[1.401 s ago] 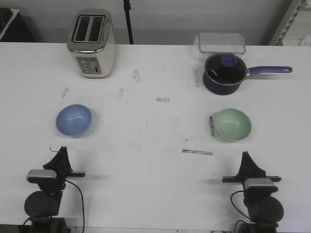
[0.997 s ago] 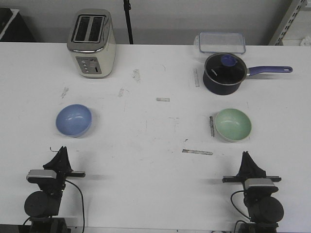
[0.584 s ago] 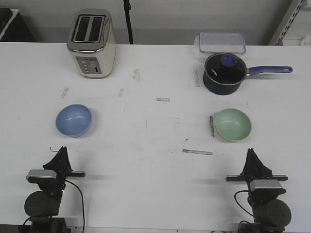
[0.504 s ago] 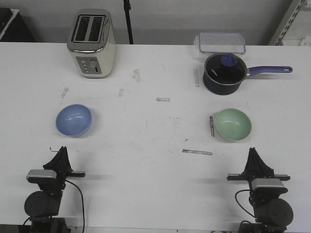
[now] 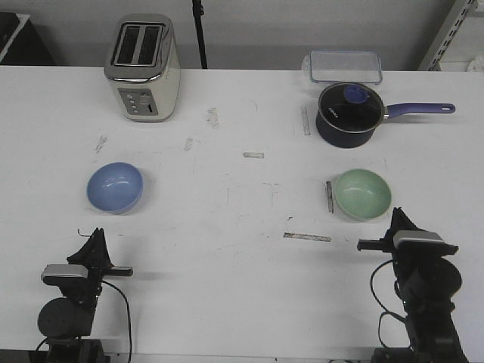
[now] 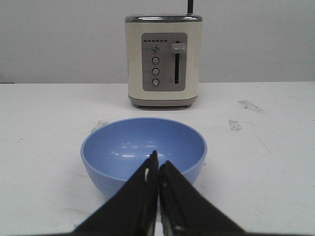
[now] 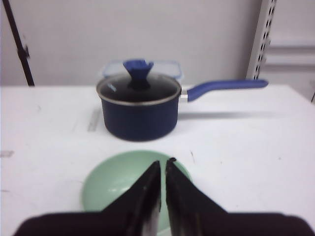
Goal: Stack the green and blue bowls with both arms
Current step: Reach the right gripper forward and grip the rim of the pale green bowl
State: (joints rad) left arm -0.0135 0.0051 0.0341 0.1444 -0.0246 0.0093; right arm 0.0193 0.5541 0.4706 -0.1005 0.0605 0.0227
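The blue bowl (image 5: 114, 187) sits upright on the white table at the left; in the left wrist view it (image 6: 123, 147) lies just beyond the fingertips. The green bowl (image 5: 363, 193) sits at the right; in the right wrist view it (image 7: 110, 184) lies below and beyond the fingertips. My left gripper (image 5: 96, 236) rests near the table's front edge, in front of the blue bowl, shut and empty (image 6: 158, 158). My right gripper (image 5: 398, 215) is raised and close to the green bowl's near rim, its jaws nearly together and empty (image 7: 163, 163).
A cream toaster (image 5: 142, 68) stands at the back left. A dark navy saucepan (image 5: 346, 115) with a glass lid and blue handle stands at the back right, a clear plastic box (image 5: 345, 66) behind it. Tape scraps (image 5: 307, 237) lie on the table (image 5: 242, 212).
My right arm has risen and moved forward toward the green bowl. The left arm and both bowls have not moved.
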